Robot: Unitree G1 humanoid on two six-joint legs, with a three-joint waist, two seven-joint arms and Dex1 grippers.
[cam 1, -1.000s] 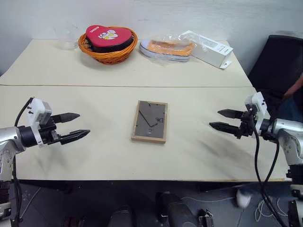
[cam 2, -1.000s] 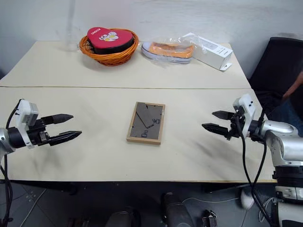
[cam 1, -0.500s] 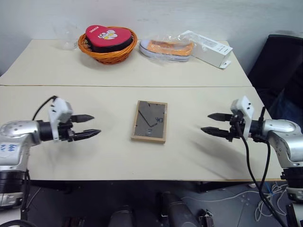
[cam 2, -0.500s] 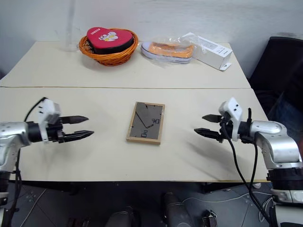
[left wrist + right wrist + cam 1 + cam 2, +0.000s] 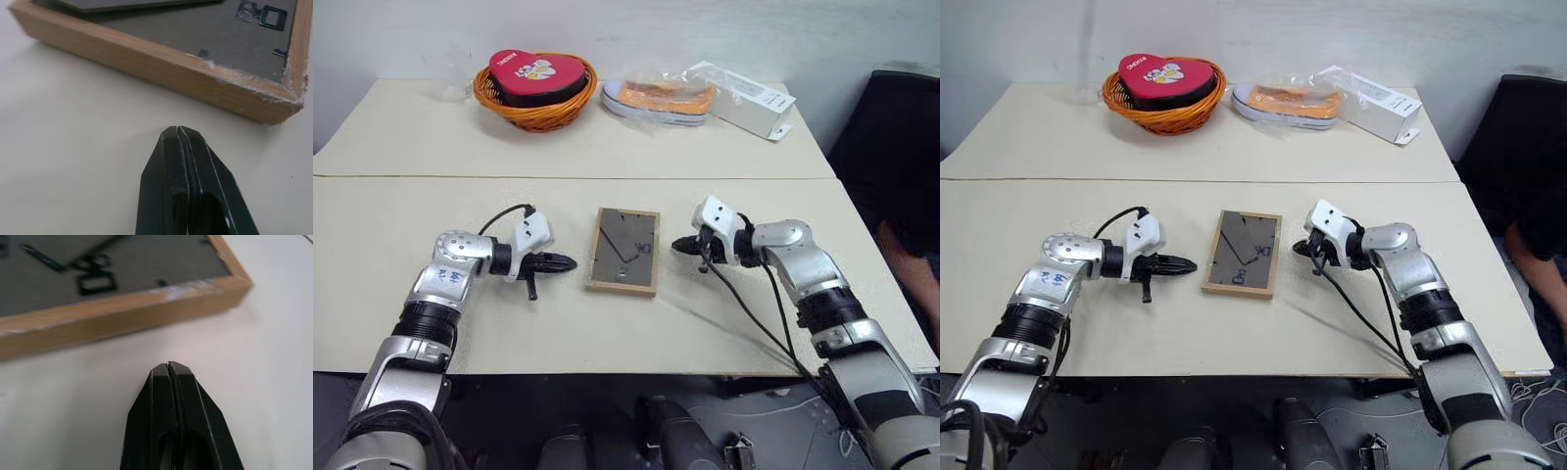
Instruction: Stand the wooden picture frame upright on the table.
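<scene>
The wooden picture frame (image 5: 625, 250) lies flat, face down, in the middle of the table (image 5: 431, 147), its dark grey backing and folded stand facing up. My left gripper (image 5: 568, 262) is shut and empty, its tip just off the frame's left edge, a small gap from the wood (image 5: 161, 68). My right gripper (image 5: 675, 245) is shut too, pointing at the frame's right edge (image 5: 122, 318) without touching it. Both tips hover low over the tabletop.
At the back of the table stand an orange wicker basket (image 5: 536, 108) holding a red heart-shaped box (image 5: 536, 76), a bagged orange shoe (image 5: 658, 100) and a white carton box (image 5: 744, 100). A dark chair (image 5: 891, 137) is off the right edge.
Both arms swung inward from the table's sides to either side of the frame. Both grippers went from open to shut. The frame has not moved.
</scene>
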